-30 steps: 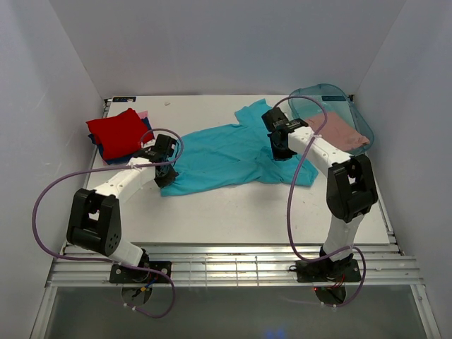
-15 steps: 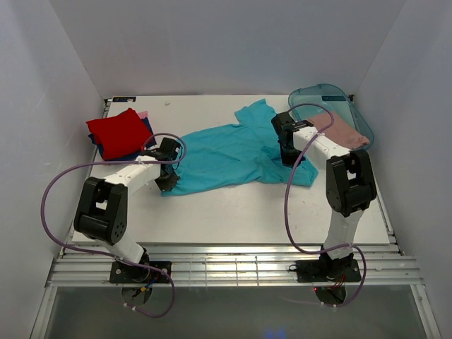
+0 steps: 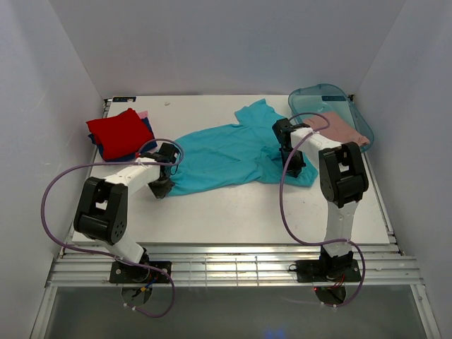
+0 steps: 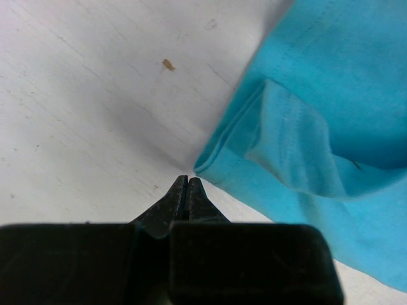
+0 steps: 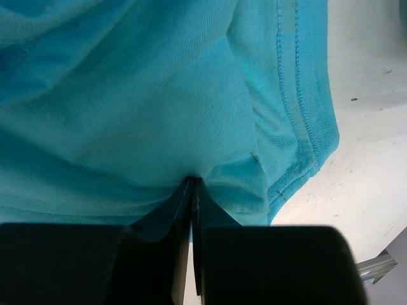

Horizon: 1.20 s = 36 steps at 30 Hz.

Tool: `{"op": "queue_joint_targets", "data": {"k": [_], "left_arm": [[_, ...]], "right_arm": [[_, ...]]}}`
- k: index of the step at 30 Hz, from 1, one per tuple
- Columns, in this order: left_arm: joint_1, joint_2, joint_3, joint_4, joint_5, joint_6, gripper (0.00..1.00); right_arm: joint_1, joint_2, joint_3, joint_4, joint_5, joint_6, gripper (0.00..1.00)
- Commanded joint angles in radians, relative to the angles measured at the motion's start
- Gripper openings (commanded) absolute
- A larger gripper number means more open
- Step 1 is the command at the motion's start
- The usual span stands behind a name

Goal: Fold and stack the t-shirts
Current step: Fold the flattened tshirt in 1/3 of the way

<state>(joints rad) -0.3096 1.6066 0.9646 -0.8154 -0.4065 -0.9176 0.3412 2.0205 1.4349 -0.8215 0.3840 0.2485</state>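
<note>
A large teal t-shirt [image 3: 226,152] lies spread and wrinkled on the white table. My left gripper [image 3: 161,187] is shut and empty, its tips [image 4: 188,181] on the bare table just short of the shirt's folded left hem corner [image 4: 219,155]. My right gripper [image 3: 295,168] sits at the shirt's right hem corner, shut on a puckered bit of the teal cloth [image 5: 127,95] at its tips [image 5: 193,182]. A folded red t-shirt [image 3: 119,131] tops a pile at the far left, with dark blue [image 3: 106,150] and pink [image 3: 143,114] edges under it.
A translucent teal tub [image 3: 318,92] stands at the far right and holds a dusty-pink t-shirt [image 3: 339,127]. The table [image 3: 233,208] has a metal rail along its near edge. White walls close in on the left, back and right.
My left gripper has slid off the shirt's left corner, down and left onto the bare table. My right gripper has moved right and nearer, to the shirt's right hem corner.
</note>
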Motion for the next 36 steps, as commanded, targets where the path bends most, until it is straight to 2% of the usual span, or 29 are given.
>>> {"op": "queue_joint_targets", "data": {"k": [1, 12, 16, 21, 29, 36], "left_arm": [[0.027, -0.004, -0.021, -0.016, -0.038, -0.004, 0.0], [0.064, -0.036, -0.052, -0.005, -0.045, 0.028, 0.0], [0.063, -0.155, 0.008, 0.016, -0.012, 0.033, 0.0], [0.058, -0.249, 0.088, 0.122, 0.112, 0.077, 0.0], [0.05, -0.208, -0.003, 0.191, 0.205, 0.039, 0.0], [-0.009, -0.191, -0.063, 0.225, 0.233, 0.002, 0.0]], "right_arm": [[-0.01, 0.061, 0.015, -0.028, -0.004, -0.008, 0.08], [-0.076, 0.112, 0.111, -0.07, 0.062, -0.049, 0.08], [-0.076, 0.118, 0.136, -0.079, 0.067, -0.068, 0.08], [-0.076, 0.118, 0.125, -0.076, 0.047, -0.064, 0.08], [-0.076, 0.103, 0.101, -0.062, 0.052, -0.069, 0.08], [-0.076, 0.11, 0.117, -0.071, 0.036, -0.066, 0.08]]}}
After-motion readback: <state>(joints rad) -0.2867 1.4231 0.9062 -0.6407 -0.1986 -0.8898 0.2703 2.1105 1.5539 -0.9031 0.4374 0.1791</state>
